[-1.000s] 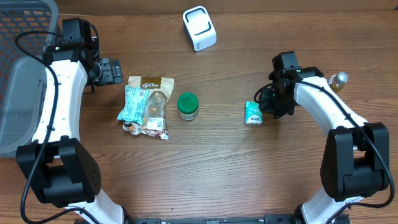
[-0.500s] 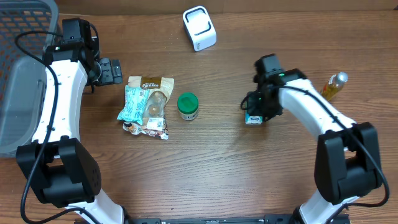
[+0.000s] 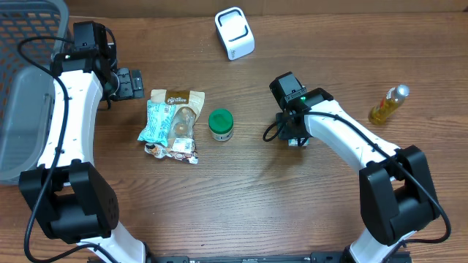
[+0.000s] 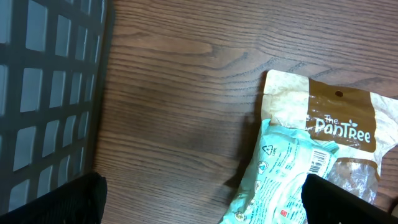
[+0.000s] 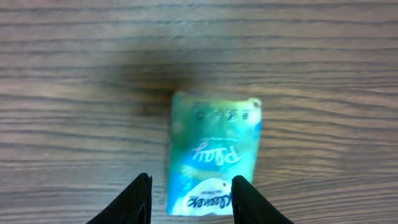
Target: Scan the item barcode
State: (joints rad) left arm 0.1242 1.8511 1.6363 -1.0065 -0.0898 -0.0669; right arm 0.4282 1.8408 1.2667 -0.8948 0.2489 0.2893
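Print blurred on small green packet (image 5: 214,155), its lower edge visible in right wrist view, mostly hidden under right gripper (image 3: 291,134) from overhead, basket (image 3: 22,44) cut at left edge

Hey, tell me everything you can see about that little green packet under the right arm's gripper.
The packet is a small, soft-looking pouch, green fading to teal, with white script lettering that reads upside down in the right wrist view. It lies flat on the wooden table. The right gripper hangs open over one end, a finger on either side; whether they touch it is unclear. From overhead that gripper hides nearly all of it.
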